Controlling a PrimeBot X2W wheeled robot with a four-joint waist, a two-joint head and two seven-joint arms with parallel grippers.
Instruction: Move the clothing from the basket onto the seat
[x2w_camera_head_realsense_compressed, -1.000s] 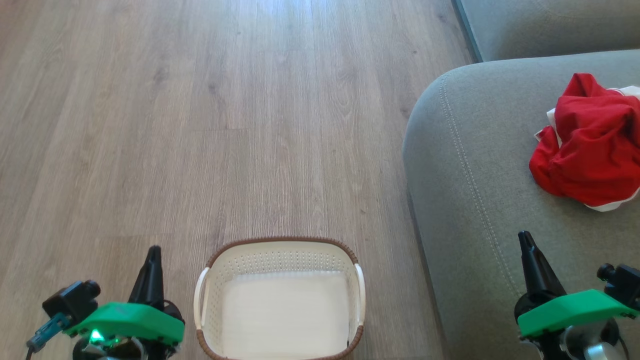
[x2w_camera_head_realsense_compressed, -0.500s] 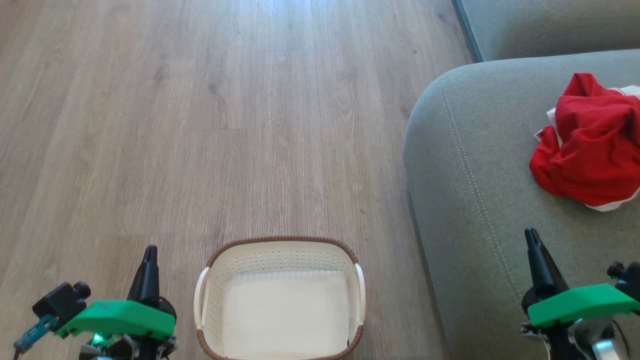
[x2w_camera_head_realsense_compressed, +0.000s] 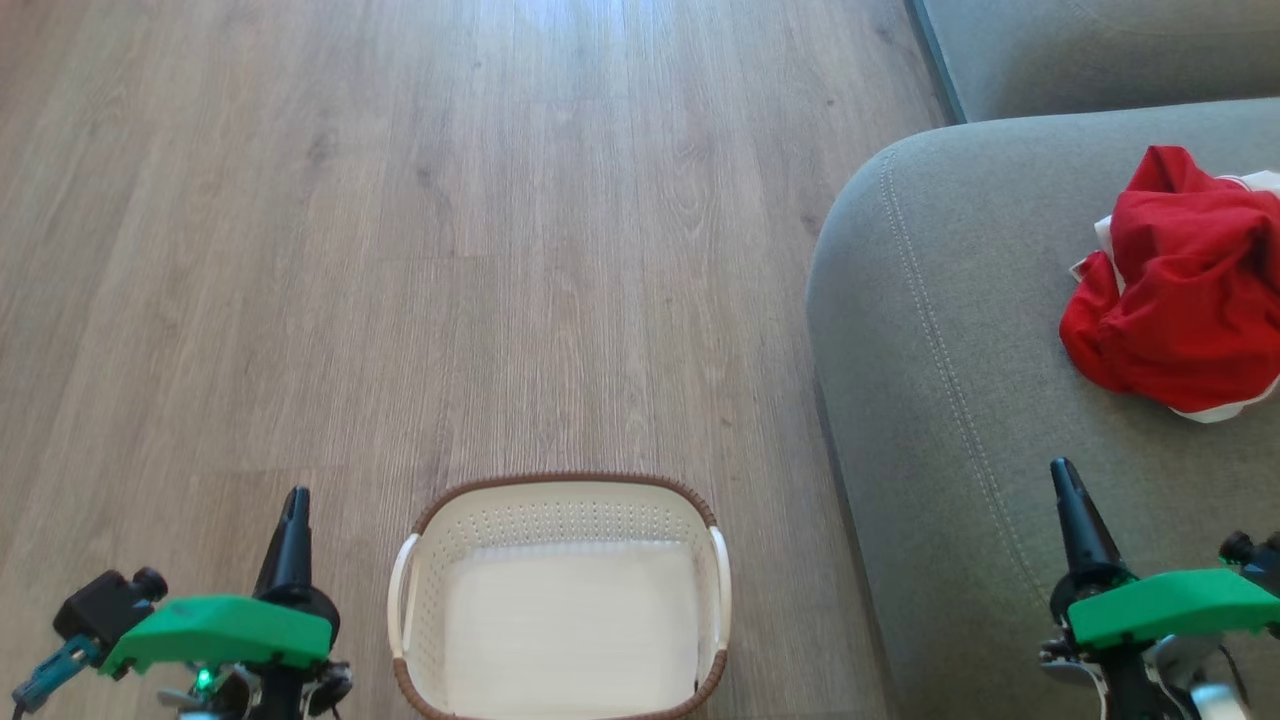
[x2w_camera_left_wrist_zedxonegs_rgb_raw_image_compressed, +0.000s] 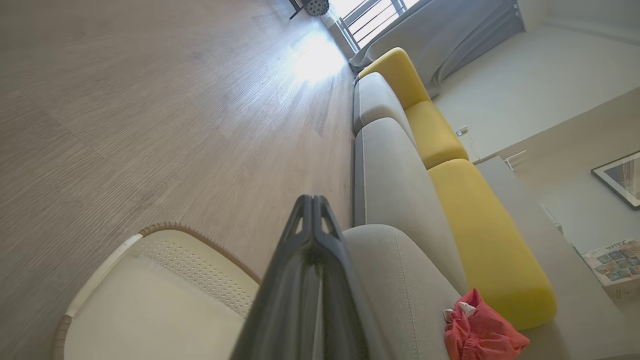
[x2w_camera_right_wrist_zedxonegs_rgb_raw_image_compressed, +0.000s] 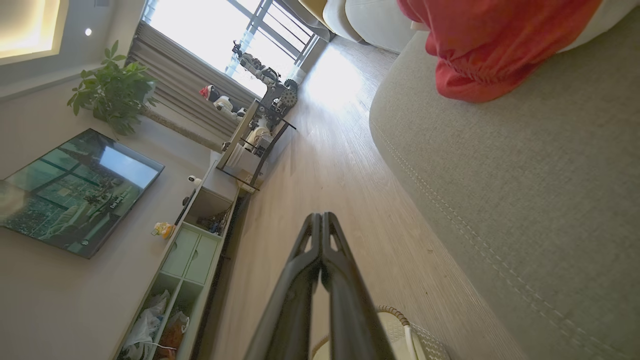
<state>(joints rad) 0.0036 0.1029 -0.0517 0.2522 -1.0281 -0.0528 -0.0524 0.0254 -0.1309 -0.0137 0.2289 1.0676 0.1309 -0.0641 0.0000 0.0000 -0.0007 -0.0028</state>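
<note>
Floor gap (x2w_camera_head_realsense_compressed: 770, 520) btwn basket (x2w_camera_head_realsense_compressed: 565, 481), seat (x2w_camera_head_realsense_compressed: 930, 450) edge

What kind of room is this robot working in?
Most likely a home living room: a long grey sofa with yellow back cushions, a flat-screen TV on the wall above a low cabinet, and a potted plant by the curtained window.

The left gripper (x2w_camera_head_realsense_compressed: 296, 503) and the right gripper (x2w_camera_head_realsense_compressed: 1064, 476) are hanging low at either side, both pinched closed and pointing forward.
</note>
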